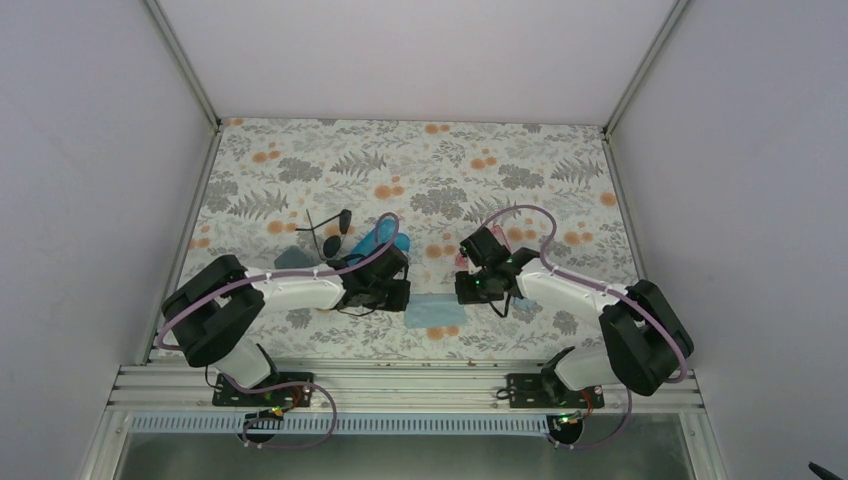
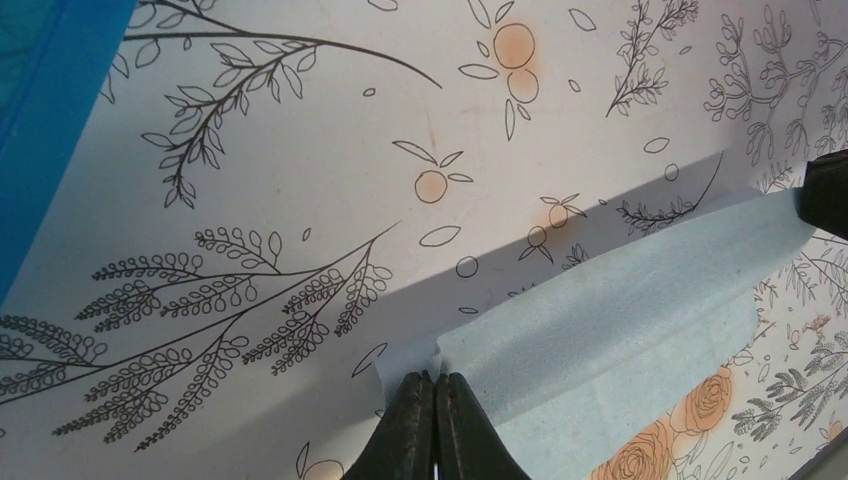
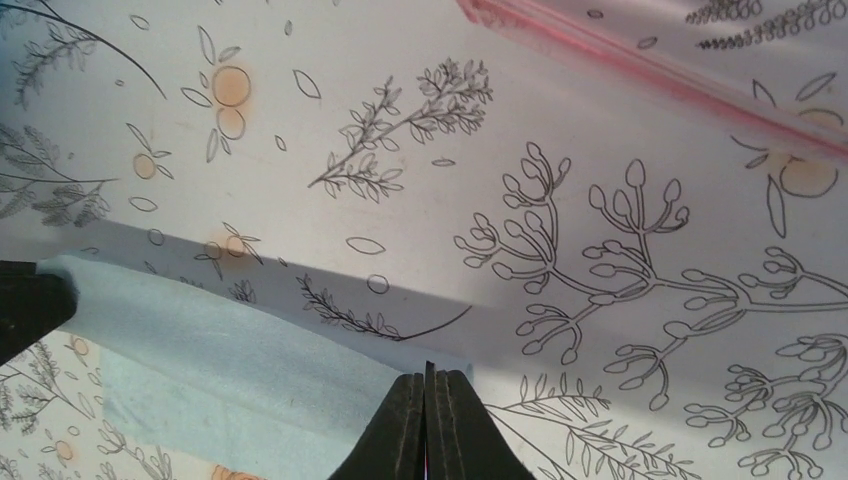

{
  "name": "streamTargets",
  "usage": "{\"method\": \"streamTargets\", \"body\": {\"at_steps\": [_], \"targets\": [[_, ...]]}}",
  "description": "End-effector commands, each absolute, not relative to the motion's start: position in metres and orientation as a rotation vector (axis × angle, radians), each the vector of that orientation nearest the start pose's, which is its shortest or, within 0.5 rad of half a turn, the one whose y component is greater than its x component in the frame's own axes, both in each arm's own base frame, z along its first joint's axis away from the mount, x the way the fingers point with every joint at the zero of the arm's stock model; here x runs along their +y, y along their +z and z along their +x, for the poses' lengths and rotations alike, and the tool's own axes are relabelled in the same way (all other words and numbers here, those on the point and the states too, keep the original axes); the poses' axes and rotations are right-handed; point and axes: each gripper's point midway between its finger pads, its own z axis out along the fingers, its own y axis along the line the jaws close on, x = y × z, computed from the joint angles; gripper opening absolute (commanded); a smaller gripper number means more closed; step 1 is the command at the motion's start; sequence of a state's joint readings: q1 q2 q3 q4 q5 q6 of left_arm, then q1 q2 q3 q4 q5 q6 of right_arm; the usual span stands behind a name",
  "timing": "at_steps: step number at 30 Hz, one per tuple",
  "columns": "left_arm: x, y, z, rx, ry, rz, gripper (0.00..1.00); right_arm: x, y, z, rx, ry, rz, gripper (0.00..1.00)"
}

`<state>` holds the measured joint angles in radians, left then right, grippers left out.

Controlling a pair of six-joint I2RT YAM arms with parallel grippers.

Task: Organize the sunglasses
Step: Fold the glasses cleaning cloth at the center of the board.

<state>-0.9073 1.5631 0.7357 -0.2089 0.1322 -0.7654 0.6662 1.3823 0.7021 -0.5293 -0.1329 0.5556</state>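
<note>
while each hand is pinched shut on a corner of the light blue cloth (image 1: pixel 433 312), the 1 pair of sunglasses is not held. the left hand (image 2: pixel 436 400) and the right hand (image 3: pixel 428 400) grip opposite ends of it, so the cloth spans the gap between them, low over the worktop (image 1: pixel 420 160). the pink-red case (image 3: pixel 650 70) lies just beyond the right hand, on the side away from the bases, with 1 translucent bar running diagonally across that wrist view; the right arm is plainly the nearer. the black pair (image 1: pixel 333 238) lies beyond and to the left of the left hand, beside the blue case (image 1: pixel 380 240), its temples splayed open. as i judge it, the left hand would have to release the cloth and reach away from the bases for the black pair.
</note>
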Motion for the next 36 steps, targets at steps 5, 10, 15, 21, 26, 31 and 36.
{"method": "streamTargets", "body": {"at_steps": [5,10,15,21,26,31,36], "targets": [[-0.298,0.029,0.191,2.778,-0.746,0.262,0.02,0.184,0.03,0.21,2.892,0.38,-0.128,0.04],[-0.3,0.03,0.19,2.773,-0.75,0.273,0.02,0.185,0.036,0.219,2.86,0.368,-0.114,0.04],[-0.297,0.026,0.188,2.785,-0.733,0.264,0.02,0.19,0.033,0.216,2.875,0.397,-0.141,0.04],[-0.296,0.021,0.185,2.798,-0.738,0.268,0.04,0.193,0.026,0.205,2.905,0.46,-0.161,0.04],[-0.301,0.022,0.178,2.798,-0.782,0.306,0.12,0.2,0.021,0.193,2.937,0.551,-0.184,0.04],[-0.303,0.025,0.17,2.794,-0.821,0.344,0.26,0.202,0.017,0.184,2.967,0.594,-0.186,0.07],[-0.298,0.029,0.158,2.787,-0.855,0.368,0.36,0.208,0.025,0.174,2.964,0.694,-0.198,0.26]]}}
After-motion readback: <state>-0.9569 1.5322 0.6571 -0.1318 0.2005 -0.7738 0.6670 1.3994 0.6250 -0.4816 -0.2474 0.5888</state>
